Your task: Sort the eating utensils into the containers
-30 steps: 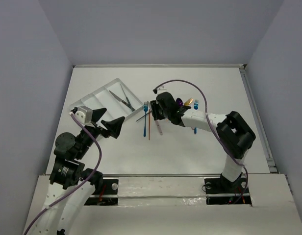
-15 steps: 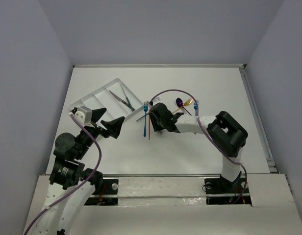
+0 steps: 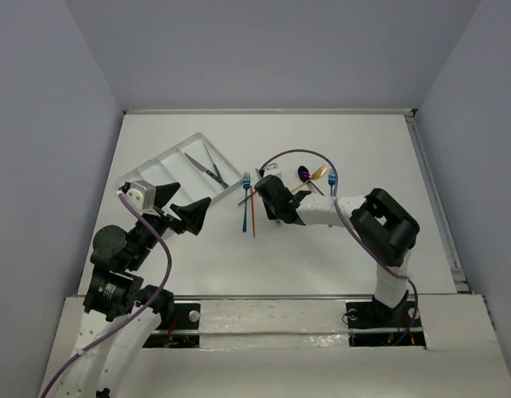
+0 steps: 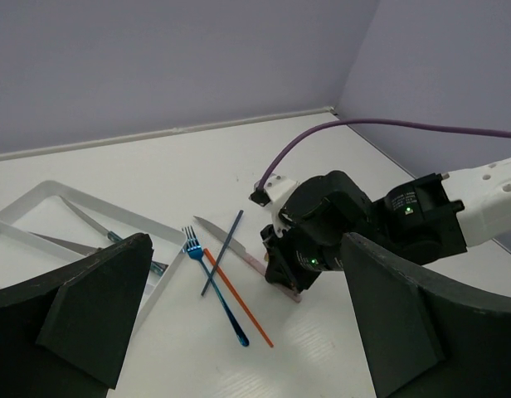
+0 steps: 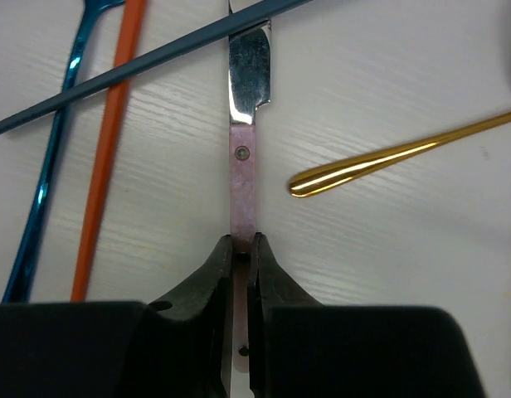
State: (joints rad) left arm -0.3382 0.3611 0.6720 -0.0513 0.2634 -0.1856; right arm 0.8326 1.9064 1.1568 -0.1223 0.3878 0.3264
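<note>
My right gripper (image 5: 243,245) is low on the table and shut on the pink handle of a silver-bladed knife (image 5: 243,178), which lies flat. It also shows in the top view (image 3: 269,200). A dark blue stick-like utensil (image 5: 148,62) lies across the knife's blade. An orange utensil (image 5: 102,166) and a blue fork (image 5: 44,191) lie just left of it. A gold handle (image 5: 388,157) lies to the right. The white tray (image 3: 167,159) holds two grey utensils (image 3: 207,166). My left gripper (image 3: 181,203) is open and empty, near the tray's front corner.
A purple spoon (image 3: 304,173), a gold utensil (image 3: 319,174) and a second blue fork (image 3: 331,177) lie behind the right arm. A purple cable (image 3: 301,154) loops over the right wrist. The left wrist view shows the tray's rim (image 4: 40,192) at left.
My right gripper has moved down onto the knife's handle. The left arm has not moved.
</note>
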